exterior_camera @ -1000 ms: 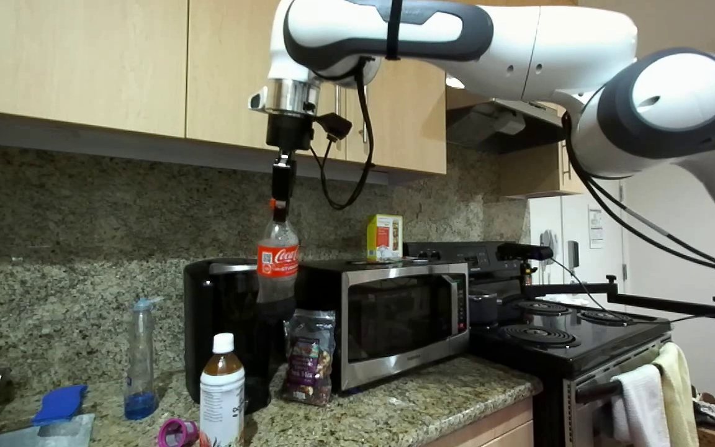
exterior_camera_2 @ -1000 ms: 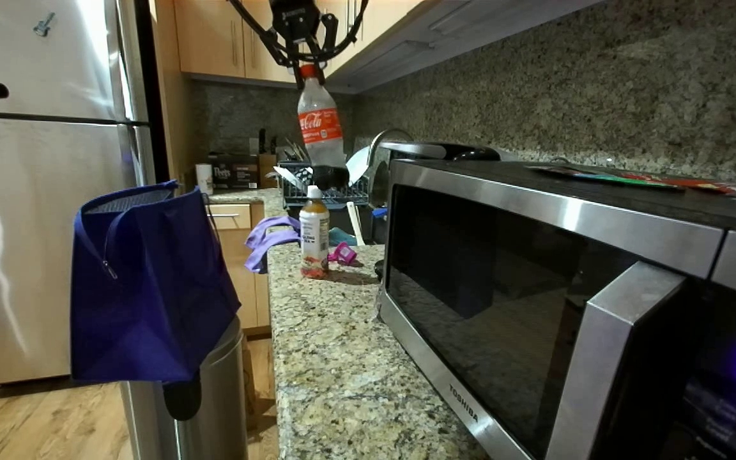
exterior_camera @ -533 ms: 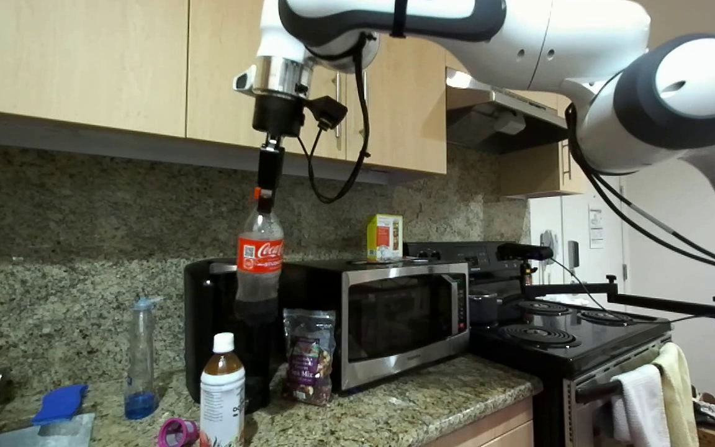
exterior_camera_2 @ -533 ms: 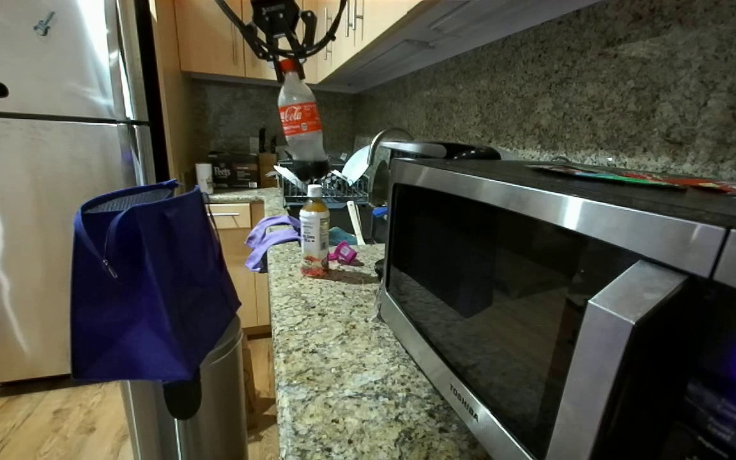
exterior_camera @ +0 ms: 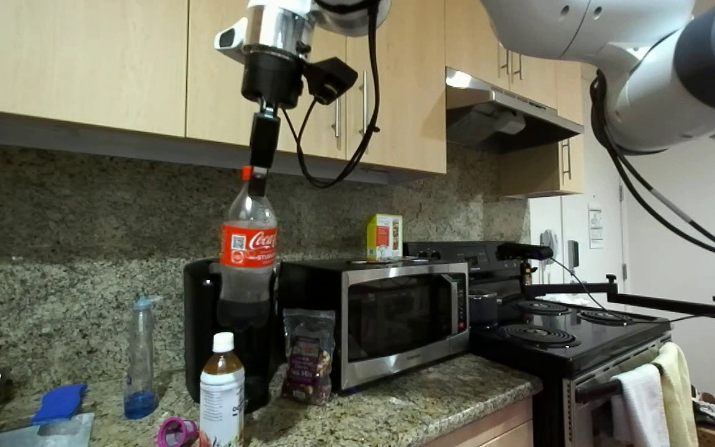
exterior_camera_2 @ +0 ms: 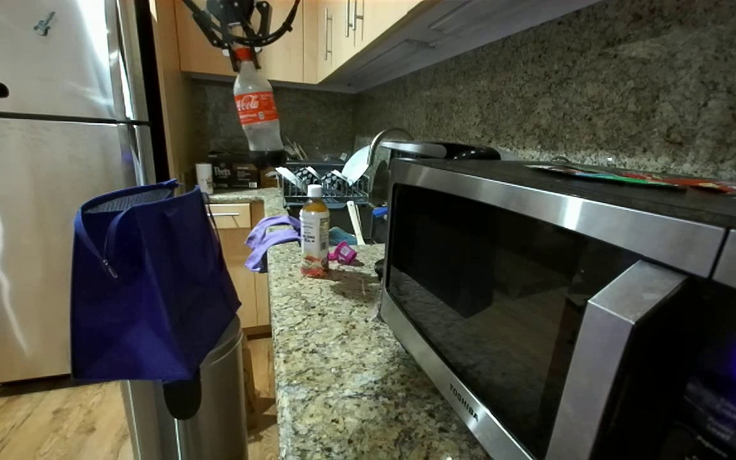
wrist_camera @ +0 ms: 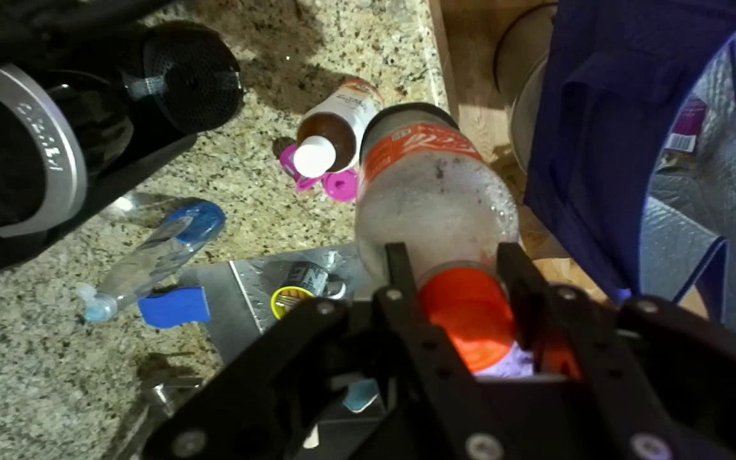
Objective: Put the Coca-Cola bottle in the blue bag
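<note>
Glare streaks the fridge [exterior_camera_2: 42, 223]; dark shadows mark the counter [wrist_camera: 272, 83].

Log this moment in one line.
end effector: gripping Coca-Cola bottle at cap end | pose: midair, tilted, cap up | blue bag: open-topped, barcoded item inside | placement: not yet made

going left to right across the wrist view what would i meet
Tall clear bottle -> yellow-rimmed container -> Coca-Cola bottle -> blue bag
</note>
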`<state>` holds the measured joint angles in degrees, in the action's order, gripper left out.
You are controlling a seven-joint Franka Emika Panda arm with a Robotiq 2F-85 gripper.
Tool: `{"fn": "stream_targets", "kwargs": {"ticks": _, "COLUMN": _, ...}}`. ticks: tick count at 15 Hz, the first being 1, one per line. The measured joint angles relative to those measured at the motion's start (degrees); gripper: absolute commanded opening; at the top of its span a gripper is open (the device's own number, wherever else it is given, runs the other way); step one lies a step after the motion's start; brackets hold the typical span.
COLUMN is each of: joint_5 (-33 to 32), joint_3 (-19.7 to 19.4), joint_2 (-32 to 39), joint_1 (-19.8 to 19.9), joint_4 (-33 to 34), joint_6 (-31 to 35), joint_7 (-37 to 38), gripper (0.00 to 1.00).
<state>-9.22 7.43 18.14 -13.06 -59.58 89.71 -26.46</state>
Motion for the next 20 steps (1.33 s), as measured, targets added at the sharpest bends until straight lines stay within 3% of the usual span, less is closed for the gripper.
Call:
{"fn": "stream_targets", "kwargs": {"ticks": 7, "joint_5": -0.3, "joint_3": 3.6, "joint_2": 0.4, "joint_1": -4.7, "joint_4": -6.8, "joint_6": -1.2, "joint_7": -3.9, "gripper": 0.12}}
{"fn": "stream_targets", "kwargs": {"ticks": 20, "joint_5": -5.5, "joint_3": 5.5, "joint_2": -0.8, "joint_1": -13.3, "joint_4": -6.9, "joint_6": -2.4, "joint_7": -7.9, "gripper": 0.12}}
